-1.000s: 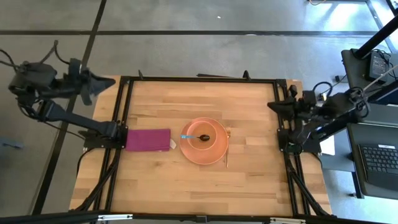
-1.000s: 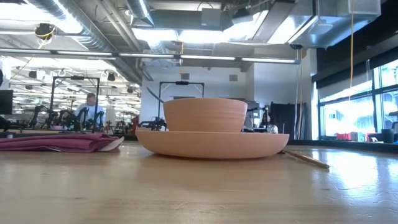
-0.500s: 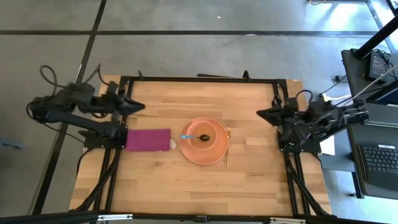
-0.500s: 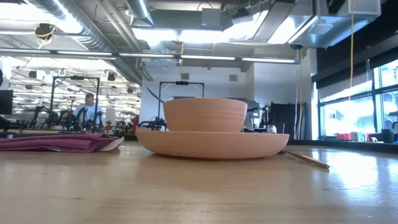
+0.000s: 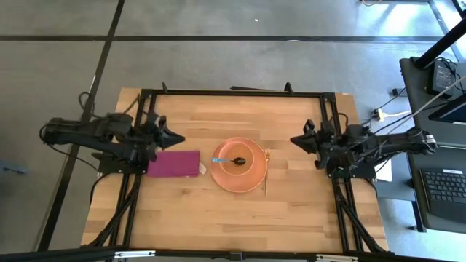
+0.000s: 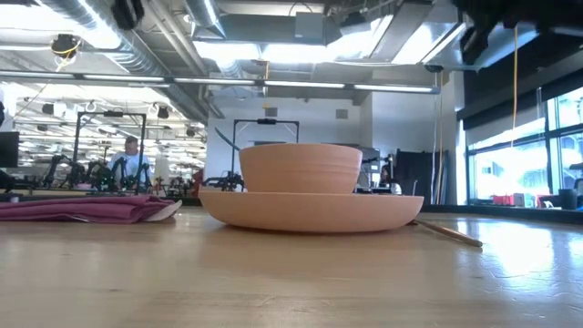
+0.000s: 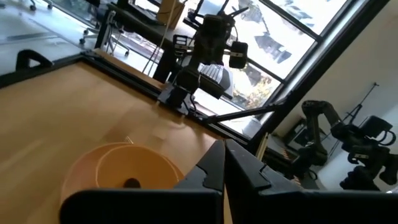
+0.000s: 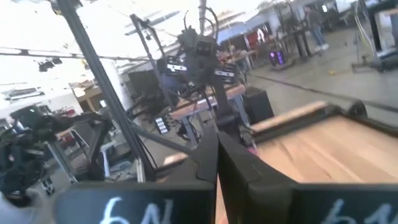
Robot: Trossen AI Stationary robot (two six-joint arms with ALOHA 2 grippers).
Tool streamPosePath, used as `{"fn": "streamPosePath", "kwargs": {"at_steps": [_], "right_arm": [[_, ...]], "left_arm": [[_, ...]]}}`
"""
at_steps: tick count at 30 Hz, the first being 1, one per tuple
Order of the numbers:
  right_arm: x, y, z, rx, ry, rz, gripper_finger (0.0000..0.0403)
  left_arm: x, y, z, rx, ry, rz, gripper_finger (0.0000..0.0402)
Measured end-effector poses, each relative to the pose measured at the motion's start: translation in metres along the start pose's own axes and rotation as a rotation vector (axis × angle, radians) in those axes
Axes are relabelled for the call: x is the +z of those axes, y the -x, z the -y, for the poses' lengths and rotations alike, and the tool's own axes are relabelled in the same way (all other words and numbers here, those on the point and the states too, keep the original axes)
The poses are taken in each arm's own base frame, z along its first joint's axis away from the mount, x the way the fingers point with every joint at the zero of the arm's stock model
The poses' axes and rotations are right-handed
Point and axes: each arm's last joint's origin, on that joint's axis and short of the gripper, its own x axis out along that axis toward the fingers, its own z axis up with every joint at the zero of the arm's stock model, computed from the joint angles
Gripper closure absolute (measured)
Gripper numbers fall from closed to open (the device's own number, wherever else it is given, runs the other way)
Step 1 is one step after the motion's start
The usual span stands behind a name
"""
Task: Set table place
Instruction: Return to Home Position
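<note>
The salmon-orange plate (image 5: 239, 164) sits mid-table with the matching bowl (image 5: 242, 156) on it; the blue-handled spoon (image 5: 227, 160) rests in the bowl, handle over its left rim. The slim gold fork (image 5: 266, 172) lies flat just right of the plate. The magenta napkin (image 5: 173, 164) lies flat left of the plate. My left gripper (image 5: 177, 137) hovers shut above the table, above the napkin's far edge. My right gripper (image 5: 294, 140) hovers shut to the right of the plate. In the low view the bowl (image 6: 300, 168) stands on the plate (image 6: 311, 210).
The light wood table (image 5: 218, 211) has a black metal frame (image 5: 233, 92) around it. Bare wood lies near and far of the dishes. A laptop (image 5: 444, 193) stands on a stand off the right edge. A person (image 6: 133, 157) shows far off in the room.
Both arms have swung in over the table: my left gripper has moved from off the far-left corner toward the plate and down, my right gripper from the right edge toward the plate. The dishes, the napkin and the cutlery have stayed where they were.
</note>
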Motion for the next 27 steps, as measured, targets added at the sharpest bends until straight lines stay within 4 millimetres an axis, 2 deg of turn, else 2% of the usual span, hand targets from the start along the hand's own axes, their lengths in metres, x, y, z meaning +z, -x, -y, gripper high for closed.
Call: {"fn": "streamPosePath", "kwargs": {"at_steps": [3,8,12,17,21,27], "right_arm": [[-0.011,0.002,0.006,-0.016,-0.001,-0.007,0.0393],[-0.003,0.011,0.003,0.050,0.012,0.038,0.0393],[0.015,0.024,-0.003,0.084,0.074,0.130,0.0393],[0.006,0.030,0.004,-0.052,0.050,0.061,0.0393],[-0.005,0.029,0.010,-0.136,0.034,0.026,0.0393],[-0.020,0.029,0.017,-0.146,0.028,0.029,0.0393]], "left_arm": [[-0.016,-0.007,-0.009,-0.013,0.011,0.002,0.0399],[-0.026,-0.003,-0.015,-0.038,0.022,0.012,0.0387],[-0.018,0.017,-0.011,-0.142,-0.024,0.075,0.0377],[-0.016,0.049,-0.015,-0.143,-0.053,0.151,0.0367],[-0.037,0.049,-0.030,-0.065,0.000,0.136,0.0358],[-0.069,0.037,-0.047,-0.127,0.030,0.191,0.0348]]}}
